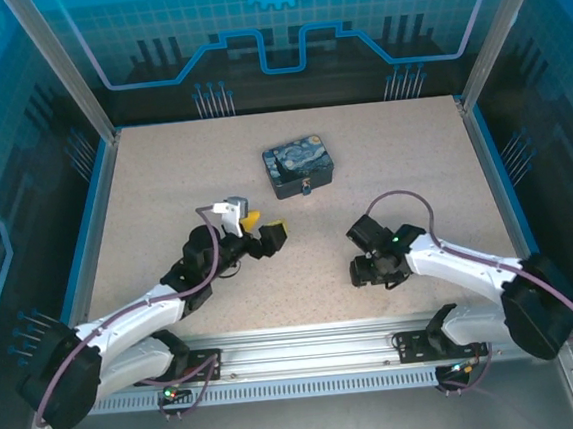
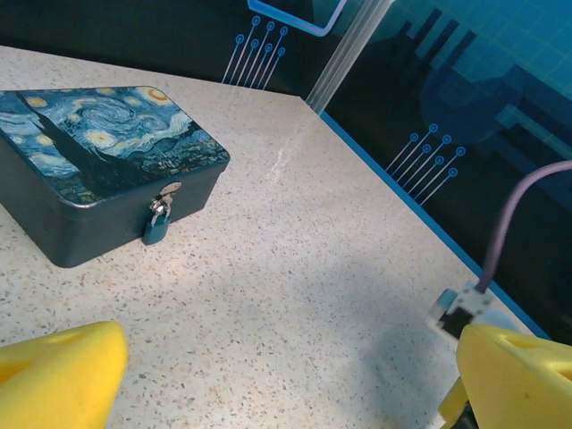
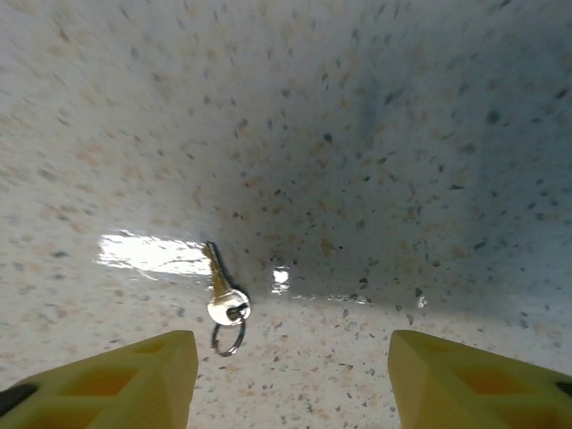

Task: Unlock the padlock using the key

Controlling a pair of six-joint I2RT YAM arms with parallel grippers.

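The right end effector (image 3: 290,362) hangs just above the key (image 3: 223,299), fingers apart, holding nothing. Center over the key, then pinch softly.

Your top camera looks down from behind over the whole speckled beige table (image 1: 164,185). Your low left wrist view shares its blue starry-print rectangular tin (image 2: 98,170). Your right wrist view faces the tabletop closely.
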